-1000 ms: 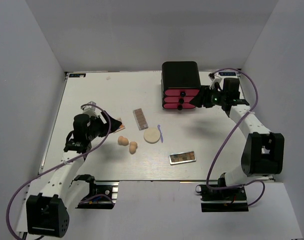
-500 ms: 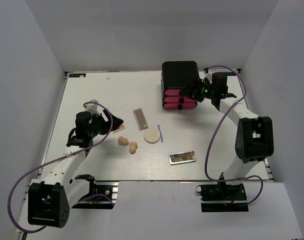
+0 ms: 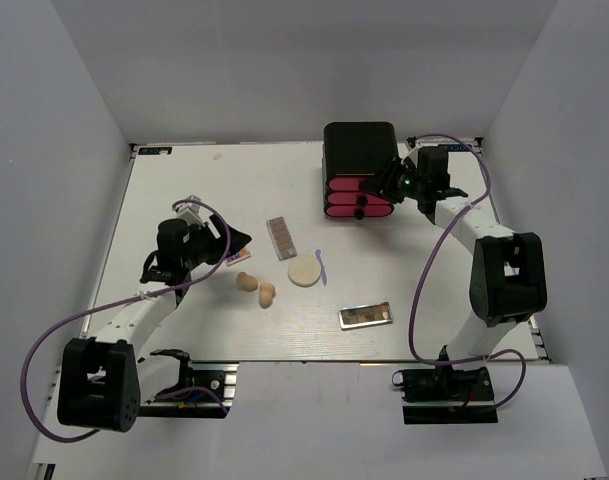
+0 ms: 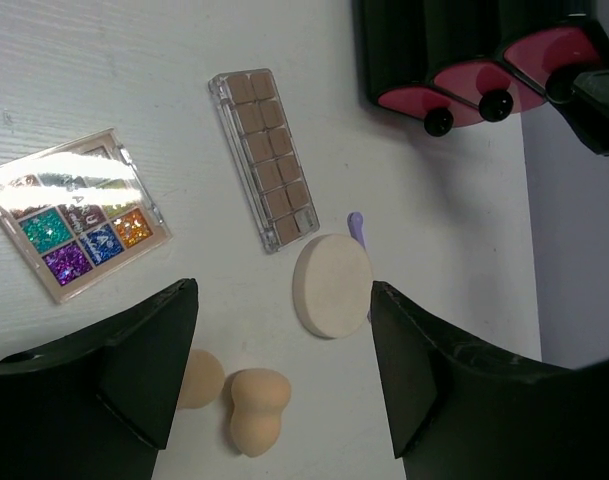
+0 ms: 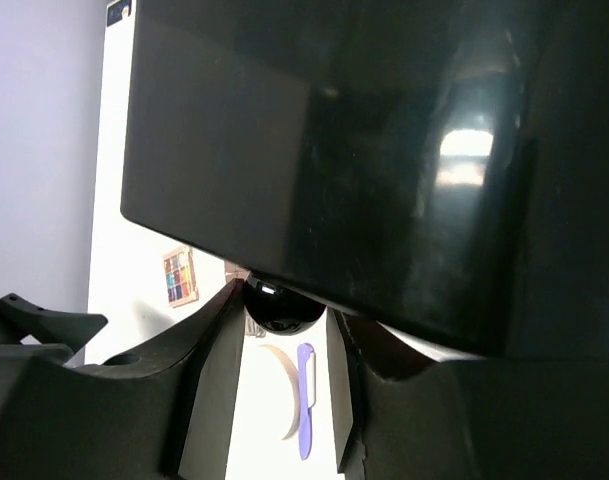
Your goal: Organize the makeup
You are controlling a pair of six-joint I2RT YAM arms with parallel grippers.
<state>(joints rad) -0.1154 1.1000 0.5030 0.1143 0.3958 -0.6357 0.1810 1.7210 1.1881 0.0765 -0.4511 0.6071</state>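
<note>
Swung in leftward, the right fingers (image 3: pixel 386 187) are closed on a drawer knob (image 5: pixel 284 305), the left fingers (image 3: pixel 236 243) held open; one brown palette (image 4: pixel 269 160) is laid near-to-far.

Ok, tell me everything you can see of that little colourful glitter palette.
The colourful palette is a small square case with a pale cream frame and a clear glossy lid. Teal, blue, orange, purple and mauve-brown glitter pans show; glare partly veils the others. It lies flat, skewed, on the white table, nothing touching it.
</note>
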